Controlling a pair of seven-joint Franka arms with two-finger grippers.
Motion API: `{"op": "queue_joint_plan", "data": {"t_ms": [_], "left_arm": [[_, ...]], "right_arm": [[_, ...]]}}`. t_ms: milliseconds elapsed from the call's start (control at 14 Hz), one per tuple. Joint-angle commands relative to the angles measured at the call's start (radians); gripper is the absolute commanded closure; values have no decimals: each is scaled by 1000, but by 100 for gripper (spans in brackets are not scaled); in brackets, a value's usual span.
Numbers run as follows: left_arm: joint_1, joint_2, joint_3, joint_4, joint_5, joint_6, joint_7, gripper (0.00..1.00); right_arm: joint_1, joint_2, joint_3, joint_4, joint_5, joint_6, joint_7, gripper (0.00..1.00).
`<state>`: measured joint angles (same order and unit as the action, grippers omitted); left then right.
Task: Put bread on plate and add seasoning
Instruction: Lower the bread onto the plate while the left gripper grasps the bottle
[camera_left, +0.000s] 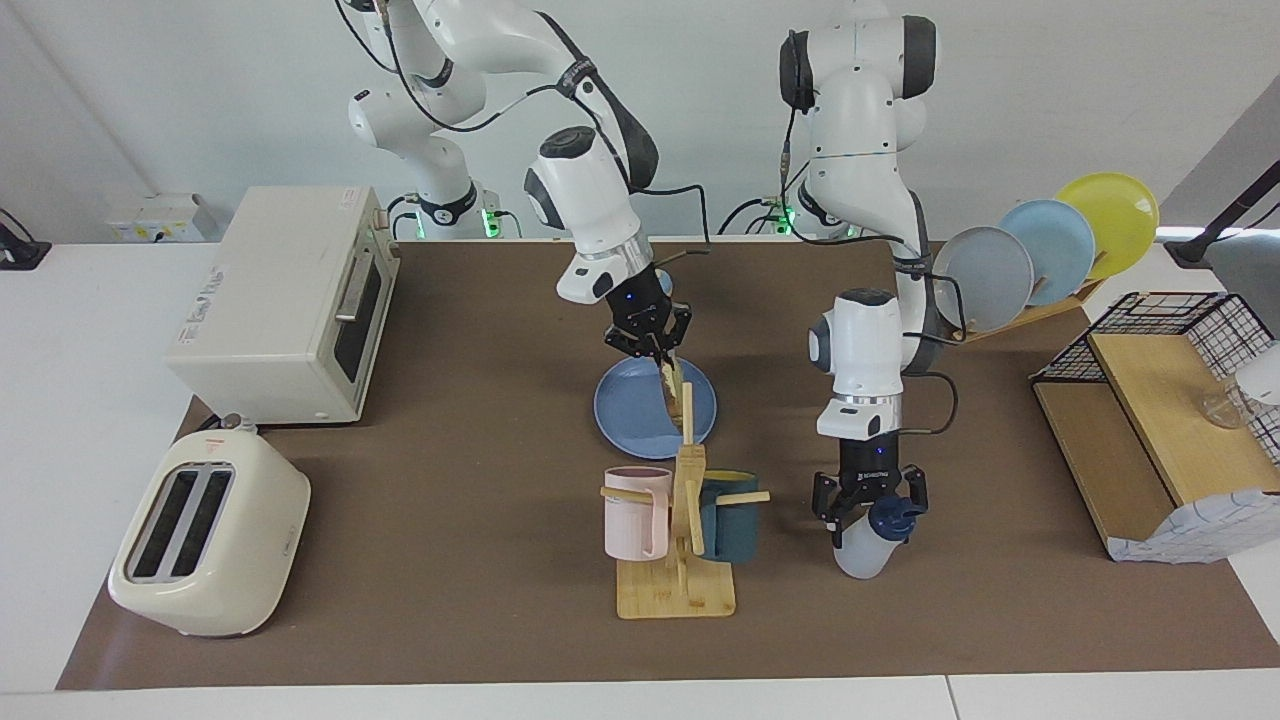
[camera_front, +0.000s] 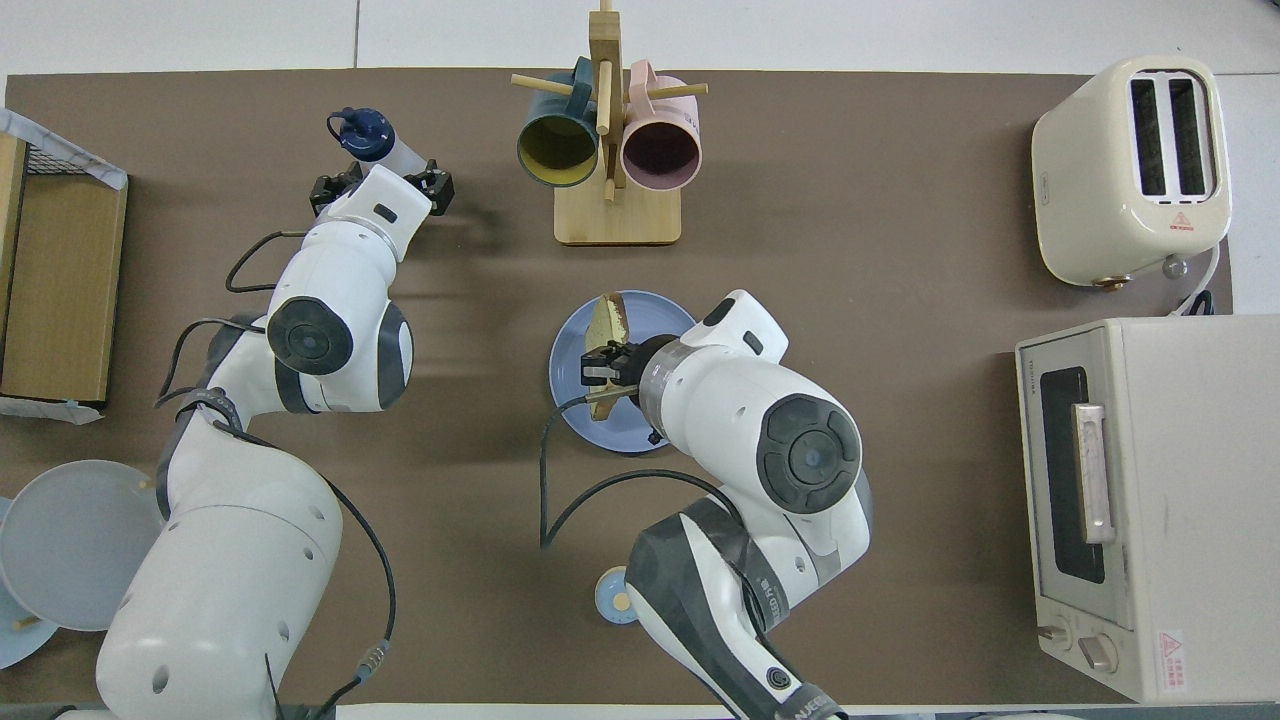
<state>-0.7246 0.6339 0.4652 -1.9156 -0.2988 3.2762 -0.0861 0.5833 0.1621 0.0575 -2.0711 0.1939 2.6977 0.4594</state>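
The bread (camera_left: 675, 390) hangs on edge, tilted, in my shut right gripper (camera_left: 652, 348) over the blue plate (camera_left: 620, 410). Its lower edge is close to the plate; I cannot tell if it touches. From overhead the bread (camera_front: 607, 320) sticks out past the right gripper (camera_front: 600, 368) above the plate (camera_front: 572, 405). The seasoning bottle (camera_left: 872, 535), white with a navy cap, stands on the mat toward the left arm's end. My left gripper (camera_left: 868, 500) is low around it with fingers spread wide, one on each side. It also shows overhead, where the gripper (camera_front: 382, 185) is at the bottle (camera_front: 372, 138).
A wooden mug tree (camera_left: 680, 590) with pink and teal mugs stands just farther than the plate. A toaster (camera_left: 205, 530) and toaster oven (camera_left: 285, 300) sit at the right arm's end. A plate rack (camera_left: 1050, 250) and wooden shelf (camera_left: 1150, 420) sit at the left arm's end. A small bell (camera_front: 615, 595) sits near the robots.
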Motion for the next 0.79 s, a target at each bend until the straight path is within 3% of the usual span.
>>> {"op": "queue_joint_plan", "data": {"t_ms": [0,72,430,501,573,716], "left_arm": [[2,18,9,38,-2,-21,-4,96],[4,20,9,41,-6,-20,-4,100],[24,12,7,41,0,-7,3,100],[25,-3,7,41,0,-22,5,100],[27,-32,6,40,0,-45,2,100],[27,-89,9,38,0,-146,8,100]], "right_arm": [[4,-48,-2,-78,18,25,12,100],[4,-53,-2,-95,18,46,11,100],[-10,-70,-2,-170,18,105,10,100],[-11,-70,-4,-170,18,105,10,84],[-23,-69,-4,-170,18,105,5,4],[-30,-65,-5,-161,18,103,1,0]]}}
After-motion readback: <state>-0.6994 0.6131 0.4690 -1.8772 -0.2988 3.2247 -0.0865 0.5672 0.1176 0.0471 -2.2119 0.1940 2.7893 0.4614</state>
